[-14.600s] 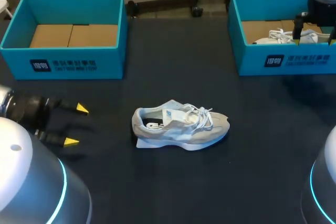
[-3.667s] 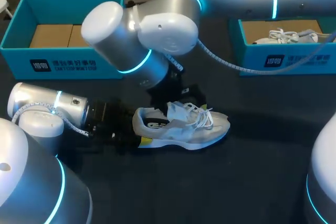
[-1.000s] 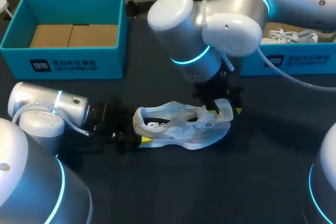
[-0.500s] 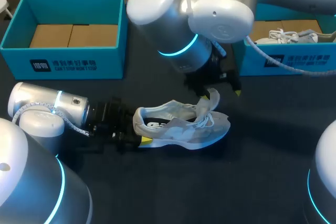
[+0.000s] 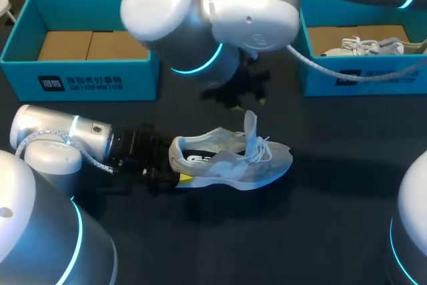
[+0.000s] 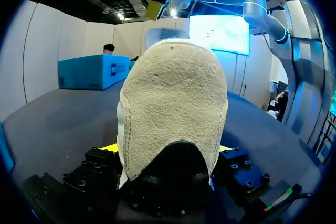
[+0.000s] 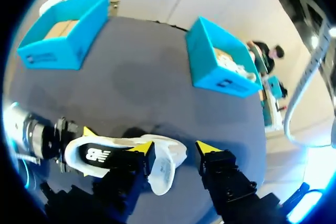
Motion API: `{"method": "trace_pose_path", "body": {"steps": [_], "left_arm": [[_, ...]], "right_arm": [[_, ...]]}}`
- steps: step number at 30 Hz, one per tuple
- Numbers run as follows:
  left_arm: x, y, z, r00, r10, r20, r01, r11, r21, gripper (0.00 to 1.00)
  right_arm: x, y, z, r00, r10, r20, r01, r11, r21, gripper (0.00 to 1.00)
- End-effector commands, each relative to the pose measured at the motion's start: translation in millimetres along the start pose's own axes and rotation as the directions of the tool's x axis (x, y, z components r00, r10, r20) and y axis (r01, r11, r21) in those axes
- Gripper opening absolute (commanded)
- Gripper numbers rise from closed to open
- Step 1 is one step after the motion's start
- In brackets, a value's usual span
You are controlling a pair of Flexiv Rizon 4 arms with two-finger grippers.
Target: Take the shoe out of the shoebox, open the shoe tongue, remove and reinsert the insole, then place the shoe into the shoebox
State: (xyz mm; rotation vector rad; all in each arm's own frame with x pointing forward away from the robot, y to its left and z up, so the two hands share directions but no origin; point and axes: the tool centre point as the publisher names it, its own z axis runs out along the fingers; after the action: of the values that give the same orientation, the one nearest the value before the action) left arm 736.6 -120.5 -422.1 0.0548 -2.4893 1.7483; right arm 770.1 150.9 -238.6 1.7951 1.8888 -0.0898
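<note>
The shoe [image 5: 230, 160] rests mid-table [image 5: 320, 231], near neither the left shoebox [image 5: 87, 65] nor the right shoebox [image 5: 360, 75], its tongue [image 5: 250, 128] standing upright. The left gripper [image 5: 175, 177] appears clamped on the heel, though its fingers are mostly hidden. The right gripper [image 7: 175, 148] hangs above the tongue, fingers spread, grasping nothing.

So it's a matte black tabletop [image 5: 320, 231]. Sitting right on it: a teal cardboard shoebox [image 5: 80, 83] at the far left, a second teal cardboard shoebox [image 5: 363, 77] at the far right, and a grey-and-white suede sneaker [image 5: 227, 161] on its sole around the middle.
</note>
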Motion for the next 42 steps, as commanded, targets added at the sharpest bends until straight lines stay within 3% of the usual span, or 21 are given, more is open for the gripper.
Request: {"method": "trace_pose_path", "body": {"steps": [1, 6, 12, 14, 16, 24, 31, 33, 36, 42], "left_arm": [[-0.5, 1, 1, 1.000, 0.000, 0.001, 0.000, 1.000, -0.002, 0.00], [-0.5, 1, 1, 1.000, 0.000, 0.001, 0.000, 1.000, -0.002, 0.00], [-0.5, 1, 1, 1.000, 0.000, 0.001, 0.000, 1.000, -0.002, 0.00], [-0.5, 1, 1, 1.000, 0.000, 0.001, 0.000, 1.000, -0.002, 0.00], [-0.5, 1, 1, 1.000, 0.000, 0.001, 0.000, 1.000, -0.002, 0.00], [-0.5, 1, 1, 1.000, 0.000, 0.001, 0.000, 1.000, -0.002, 0.00], [-0.5, 1, 1, 1.000, 0.000, 0.001, 0.000, 1.000, -0.002, 0.00], [-0.5, 1, 1, 1.000, 0.000, 0.001, 0.000, 1.000, -0.002, 0.00], [-0.5, 1, 1, 1.000, 0.000, 0.001, 0.000, 1.000, -0.002, 0.00], [-0.5, 1, 1, 1.000, 0.000, 0.001, 0.000, 1.000, -0.002, 0.00]], "right_arm": [[15.3, 4.9, -12, 0.997, -0.076, -0.020, 0.076, 0.997, -0.026, 0.42], [27.6, 7.8, -21, 0.984, -0.173, -0.046, 0.171, 0.984, -0.045, 0.34], [46.7, 8.0, -37, 0.933, -0.333, -0.139, 0.320, 0.941, -0.111, 0.20], [50.8, 6.4, -40, 0.911, -0.377, -0.168, 0.359, 0.925, -0.128, 0.07], [53.3, 4.8, -43, 0.892, -0.410, -0.189, 0.388, 0.910, -0.143, 0.00], [65.8, -8.2, -50, 0.742, -0.597, -0.304, 0.570, 0.801, -0.183, 0.00], [74.6, -21.1, -47, 0.602, -0.716, -0.353, 0.702, 0.685, -0.193, 0.00], [75.6, -23.5, -46, 0.586, -0.730, -0.352, 0.717, 0.670, -0.193, 0.00], [77.5, -31.9, -42, 0.503, -0.771, -0.390, 0.773, 0.603, -0.196, 0.00], [77.5, -31.9, -42, 0.503, -0.771, -0.390, 0.773, 0.603, -0.196, 0.00]]}}
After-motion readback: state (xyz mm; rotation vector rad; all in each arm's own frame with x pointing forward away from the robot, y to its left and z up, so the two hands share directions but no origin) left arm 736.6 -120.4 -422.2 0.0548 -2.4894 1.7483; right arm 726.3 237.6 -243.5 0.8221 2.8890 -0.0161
